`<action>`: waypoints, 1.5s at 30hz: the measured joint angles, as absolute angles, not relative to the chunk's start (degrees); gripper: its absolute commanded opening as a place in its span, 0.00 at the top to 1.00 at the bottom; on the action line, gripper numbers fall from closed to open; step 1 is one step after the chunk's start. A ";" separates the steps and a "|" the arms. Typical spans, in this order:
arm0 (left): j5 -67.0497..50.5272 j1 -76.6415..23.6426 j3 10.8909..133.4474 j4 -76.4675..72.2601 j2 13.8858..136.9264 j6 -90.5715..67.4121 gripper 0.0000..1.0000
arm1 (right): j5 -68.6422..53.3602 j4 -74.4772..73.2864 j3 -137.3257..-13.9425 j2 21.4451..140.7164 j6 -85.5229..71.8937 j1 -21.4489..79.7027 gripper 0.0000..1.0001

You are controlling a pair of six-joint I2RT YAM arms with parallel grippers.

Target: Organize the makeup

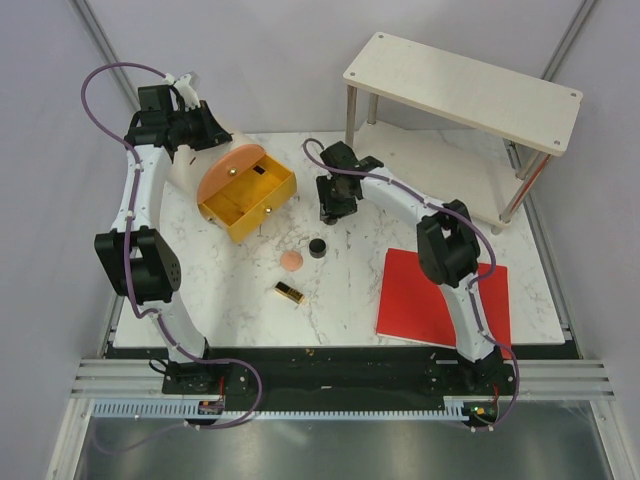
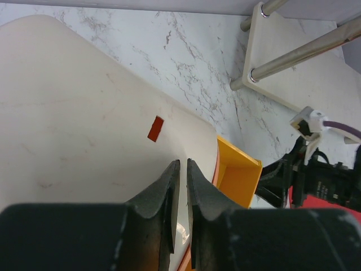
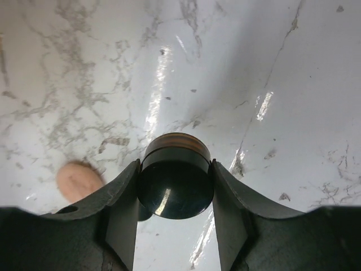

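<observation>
1. Four pieces of makeup show, all on or over the marble table (image 1: 200, 300).
2. At far left, the left gripper (image 1: 193, 135) has its jaws almost together, only a thin slit between the fingers (image 2: 163, 195). They hold nothing and hover over the cream drawer box. In the left wrist view the box's cream curved top fills the left side.
3. The orange-yellow drawer is pulled out of the cream box, with its compartments facing up.
4. The lipstick (image 1: 289, 292) lies flat near the front middle of the table. It is a short gold-and-black stick, and its long axis runs from upper left to lower right in the top view. I cannot tell which end is the cap.
5. The puff (image 1: 291, 260) is a peach disc lying flat just behind the lipstick. Being round, it has no long axis.
6. A loose compact (image 1: 318, 247), small, round and black, sits just right of the puff, apart from it.
7. The right gripper (image 1: 334, 208) is clamped on a second round black compact, the held compact (image 3: 175, 180), with one finger on each side of its rim. Its glossy flat face is turned toward the wrist camera, and a brownish band shows on its far edge. It is clear of the table.
8. A red sheet (image 1: 440, 295) lies flat at front right.
9. A pale shelf (image 1: 465, 90) stands at back right.
</observation>
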State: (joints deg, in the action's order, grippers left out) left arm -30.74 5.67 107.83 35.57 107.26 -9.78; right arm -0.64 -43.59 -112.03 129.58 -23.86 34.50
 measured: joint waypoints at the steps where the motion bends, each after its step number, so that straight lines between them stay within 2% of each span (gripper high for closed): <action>1: -30.74 5.65 107.83 35.59 107.26 -9.78 0.81 | -1.50 -43.68 -112.16 128.57 -23.88 34.44 0.93; 16: -31.00 5.67 107.83 35.57 107.26 -9.78 0.81 | -8.40 -37.19 -120.68 119.09 -25.52 34.74 0.92; 25: -32.12 5.72 107.55 35.42 107.26 -9.78 0.81 | -12.32 -30.35 -131.33 123.04 -29.04 37.63 0.91; 32: -32.29 5.72 107.42 35.31 107.26 -9.78 0.81 | -14.66 -26.33 -132.16 128.90 -33.15 39.22 0.89; 38: -32.77 5.72 107.28 35.20 107.26 -9.78 0.81 | -15.38 -23.29 -132.18 133.40 -36.38 39.20 0.80; 44: -33.15 5.72 107.24 35.22 107.26 -9.78 0.81 | -15.53 -22.13 -132.46 136.40 -39.09 39.16 0.69; 45: -33.17 5.72 107.22 35.27 107.26 -9.78 0.81 | -15.73 -21.43 -132.49 136.64 -39.51 39.16 0.64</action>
State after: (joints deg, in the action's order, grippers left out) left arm -33.17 5.72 107.22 35.27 107.26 -9.78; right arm -15.73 -21.43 -132.49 136.64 -39.51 39.16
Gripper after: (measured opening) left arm 0.190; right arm 0.539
